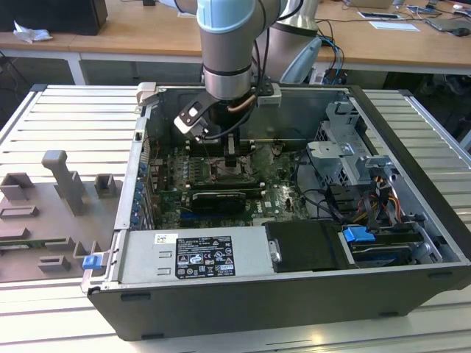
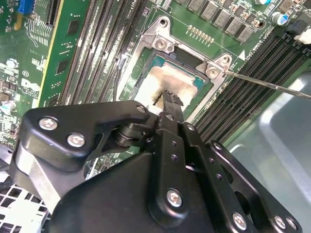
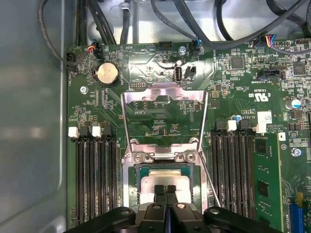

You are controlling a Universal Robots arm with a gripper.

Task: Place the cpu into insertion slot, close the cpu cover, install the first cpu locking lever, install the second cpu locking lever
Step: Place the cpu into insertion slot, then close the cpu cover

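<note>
Gripper (image 3: 164, 190) jaws closed, tips together with nothing between them, right over the cpu (image 3: 182, 180) seated in the slot (image 3: 130, 171); cover (image 3: 165, 94) flipped open on its hinge, thin lever rod (image 2: 267, 84) alongside the slot.

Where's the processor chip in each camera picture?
Exterior view: under the tool, mid-board, too small to make out.
First wrist view: chip in the socket, behind the tool's tips.
Second wrist view: pale chip just beyond the tool.
Shared landmark: black memory slots flanking the socket.
</note>
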